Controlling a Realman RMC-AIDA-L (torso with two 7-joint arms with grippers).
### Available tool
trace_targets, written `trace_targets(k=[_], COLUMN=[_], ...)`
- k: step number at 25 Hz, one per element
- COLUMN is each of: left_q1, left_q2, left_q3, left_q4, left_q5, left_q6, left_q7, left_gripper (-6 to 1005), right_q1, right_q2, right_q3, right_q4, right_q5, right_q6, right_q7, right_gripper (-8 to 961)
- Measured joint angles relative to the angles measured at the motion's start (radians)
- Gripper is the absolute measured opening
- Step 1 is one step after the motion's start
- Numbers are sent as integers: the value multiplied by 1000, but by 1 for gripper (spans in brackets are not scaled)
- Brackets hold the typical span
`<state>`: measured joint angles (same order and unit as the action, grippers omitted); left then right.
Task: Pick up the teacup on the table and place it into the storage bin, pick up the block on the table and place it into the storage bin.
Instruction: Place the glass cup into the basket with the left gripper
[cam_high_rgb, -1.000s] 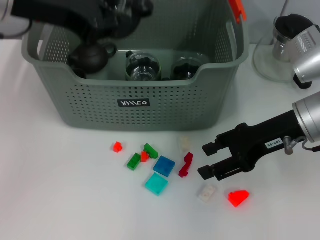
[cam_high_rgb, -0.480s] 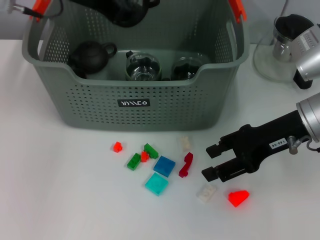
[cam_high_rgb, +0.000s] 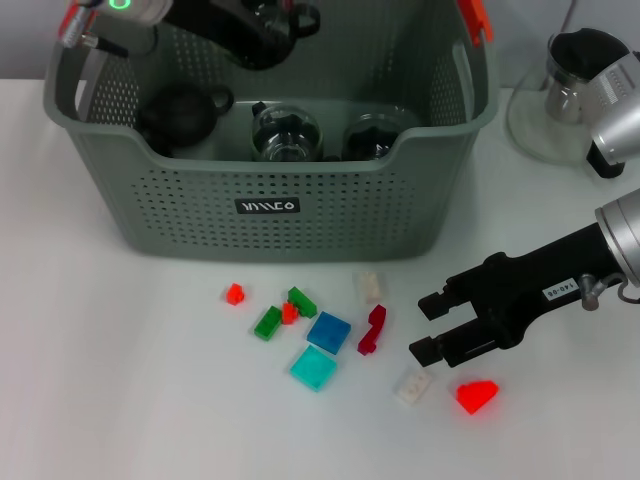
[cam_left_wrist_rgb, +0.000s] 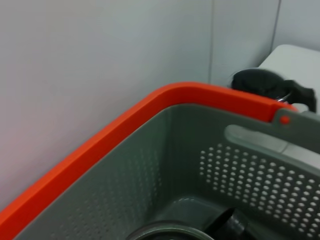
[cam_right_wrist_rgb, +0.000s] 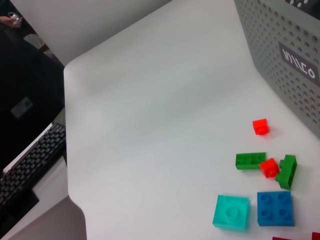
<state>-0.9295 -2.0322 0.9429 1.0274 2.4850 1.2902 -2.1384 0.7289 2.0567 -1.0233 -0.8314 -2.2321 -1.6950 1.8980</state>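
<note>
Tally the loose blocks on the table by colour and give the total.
Red: 4 (small one, one between the greens, dark red one, bright wedge)
Green: 2
Blue: 1
Teal: 1
White or clear: 2
Total: 10

Head cam sits high and looks forward and down over the white table (cam_high_rgb: 120, 400), taking in the whole storage bin (cam_high_rgb: 300, 225) and the scatter of blocks (cam_high_rgb: 328, 331) in front of it. Left wrist cam is jammed right up by the bin's orange handle (cam_left_wrist_rgb: 125, 125), peering along the rim into the perforated inside, so it overlaps the head view on the bin's rim and inside, the pots at the bottom and the jug beyond. Right wrist cam hangs low over the table, looking across the same blocks (cam_right_wrist_rgb: 275, 208) toward the bin's labelled wall (cam_right_wrist_rgb: 295, 65), with a keyboard (cam_right_wrist_rgb: 30, 165) past the table edge.
</note>
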Motion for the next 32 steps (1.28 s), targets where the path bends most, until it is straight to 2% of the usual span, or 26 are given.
trace_targets(k=[6,15,32], left_q1=[-1,-3,-30], left_q2=[-4,-23,-68], left_q3=[47,119,129], left_q4=[-58,-119,-202], left_q5=[1,5,122], left_q6=[-94,-221,-374], left_q7=[0,-1,5], left_gripper=[44,45,45], right_q1=[1,2,-5], right_q2=[2,5,12], right_q3=[-2,-6,-8], right_q4=[0,0,2], right_q5=[0,0,0], right_q6=[4,10,12], right_q7=[1,1,0], right_gripper=[748,749,748])
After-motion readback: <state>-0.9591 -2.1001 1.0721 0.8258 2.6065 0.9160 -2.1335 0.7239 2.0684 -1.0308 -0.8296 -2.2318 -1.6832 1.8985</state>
